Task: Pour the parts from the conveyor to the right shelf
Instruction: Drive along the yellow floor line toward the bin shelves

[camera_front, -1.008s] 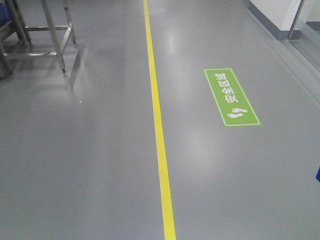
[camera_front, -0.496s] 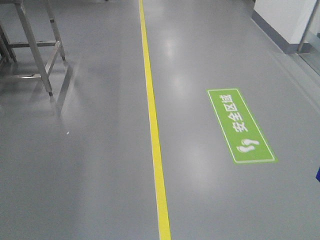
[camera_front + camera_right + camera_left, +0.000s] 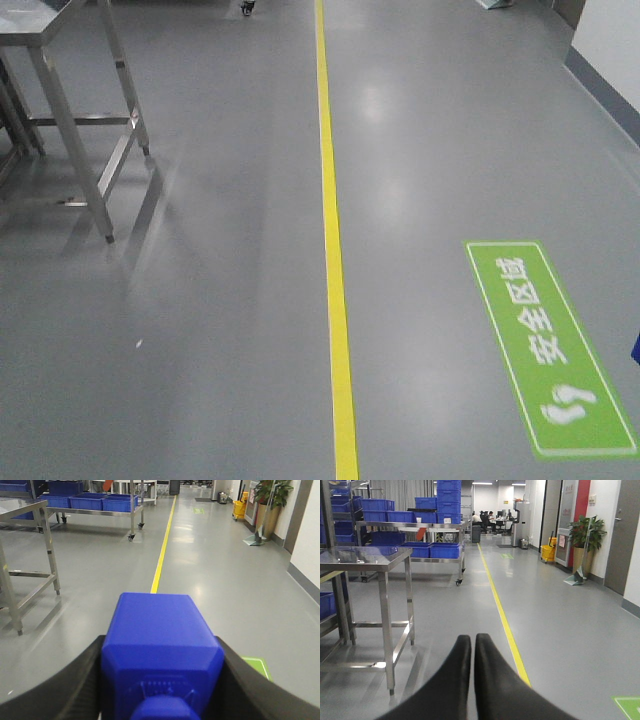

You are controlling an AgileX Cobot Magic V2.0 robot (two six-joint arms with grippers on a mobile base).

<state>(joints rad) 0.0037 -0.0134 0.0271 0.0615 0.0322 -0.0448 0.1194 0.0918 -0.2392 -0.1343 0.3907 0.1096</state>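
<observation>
Between the dark fingers of the right claw point(image 3: 160, 642) sits the blue part point(image 3: 159, 612), clamped on both flanks. Over on the left claw point(image 3: 472, 642), tips pressed together, nothing held. Ahead of both, open grey floor point(image 3: 560, 630) runs along a yellow line point(image 3: 501, 610); a steel surface point(image 3: 365, 557) stands off left.

Our left gripper point(image 3: 472, 638) points forward and roughly level. Its two black jaws are pressed flat against each other along their whole inner edge, tips together, with nothing between them. Our right gripper point(image 3: 161, 647) points forward as well, tipped a little downward. Its jaws are spread wide, one on each side of the blue part point(image 3: 157, 620), and both bear against its flanks, so the part sits clamped squarely between them, with its knobbed face turned back toward our wrist.
</observation>
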